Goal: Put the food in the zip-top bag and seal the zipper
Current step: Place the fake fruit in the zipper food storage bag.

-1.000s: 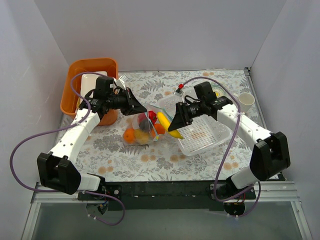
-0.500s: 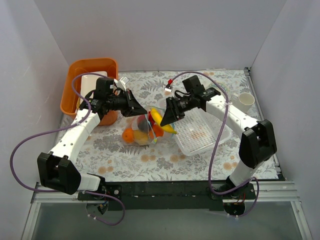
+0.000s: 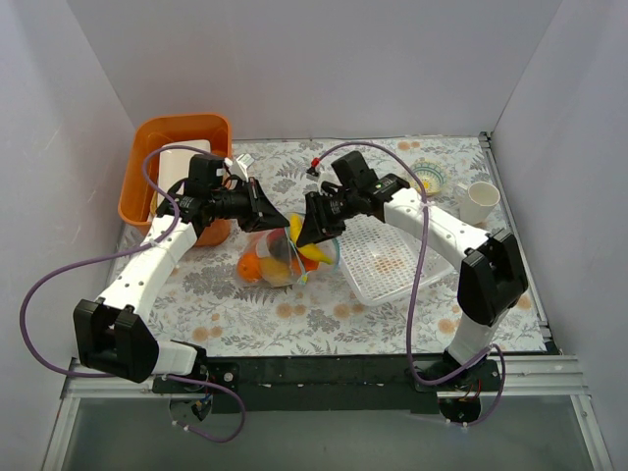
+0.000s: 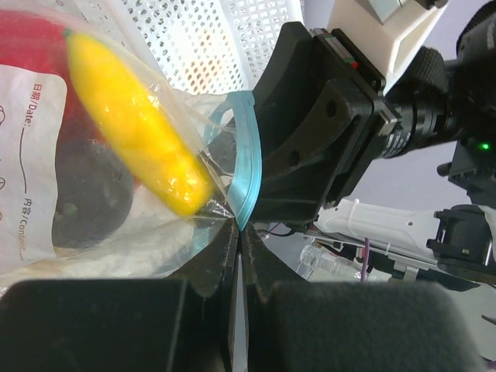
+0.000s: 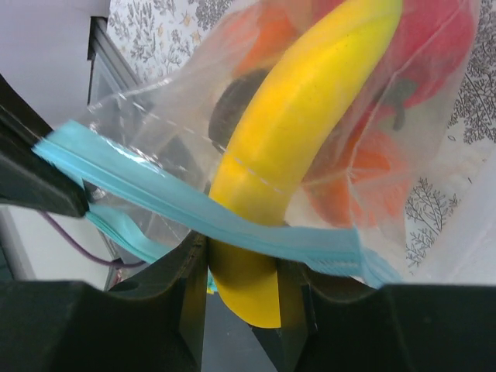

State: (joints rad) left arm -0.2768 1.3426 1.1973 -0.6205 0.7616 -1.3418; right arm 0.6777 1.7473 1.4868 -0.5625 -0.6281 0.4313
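The clear zip-top bag [image 3: 278,257] lies mid-table holding oranges [image 3: 257,265], a dark ball [image 4: 85,194] and a red piece [image 5: 434,46]. My left gripper [image 3: 278,220] is shut on the bag's mouth edge, pinching the light blue zipper [image 4: 249,182] and holding the mouth up. My right gripper [image 3: 302,233] is shut on the banana [image 5: 298,132], whose far end sits inside the bag past the zipper strip [image 5: 232,221]. The banana's near end stays between my right fingers [image 5: 190,287]. The banana also shows in the left wrist view [image 4: 136,124].
A white perforated basket [image 3: 392,260] sits just right of the bag. An orange bin [image 3: 162,147] stands at the back left. A small patterned bowl [image 3: 429,179] and a white cup [image 3: 478,201] stand at the back right.
My right gripper has carried the banana leftwards from above the white basket to the bag's mouth and pushed it part way in. My left gripper has held the bag's edge steady.
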